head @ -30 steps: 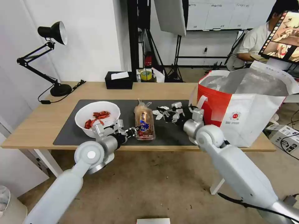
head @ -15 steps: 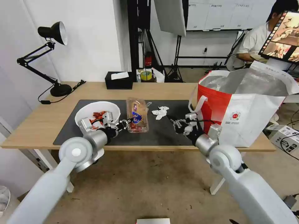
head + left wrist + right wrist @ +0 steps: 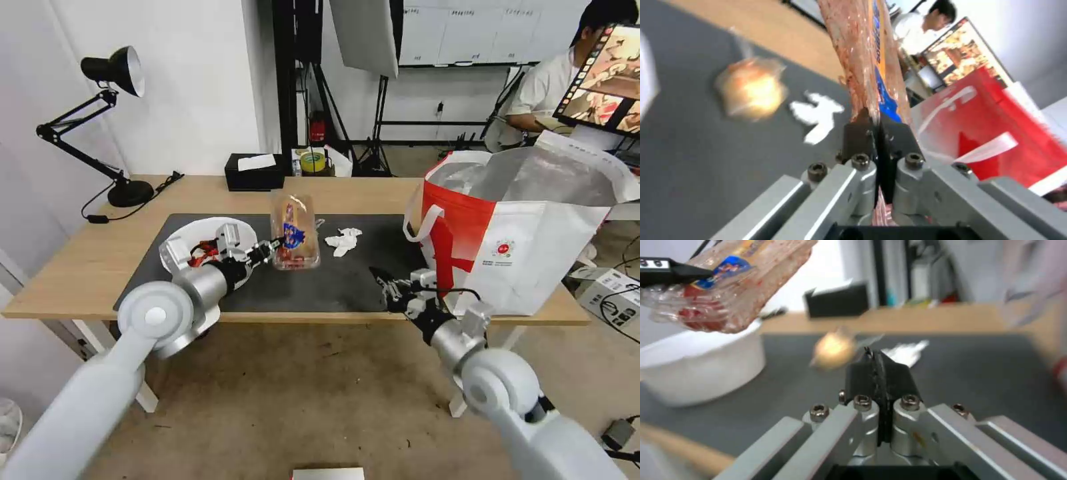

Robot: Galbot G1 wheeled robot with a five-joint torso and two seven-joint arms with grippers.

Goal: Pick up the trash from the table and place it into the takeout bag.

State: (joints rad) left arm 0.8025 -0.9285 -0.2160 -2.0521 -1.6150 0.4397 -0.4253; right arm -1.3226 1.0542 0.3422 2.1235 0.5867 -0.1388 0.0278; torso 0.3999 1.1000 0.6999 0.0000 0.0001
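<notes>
No text or label here is legible.

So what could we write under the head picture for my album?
Left tool lifts the clamshell above the mat, bag waiting nearby.

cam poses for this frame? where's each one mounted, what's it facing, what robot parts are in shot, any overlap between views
Head: on the head, facing forward and down at the table; both arms, left tool, right tool.
Left wrist: on the left arm, along its shut fingers pinching the clamshell box, toward the takeout bag.
Right wrist: on the right arm, across the mat past its shut fingers.
Shared: clamshell box, crumpled tissue, knotted bag.
</notes>
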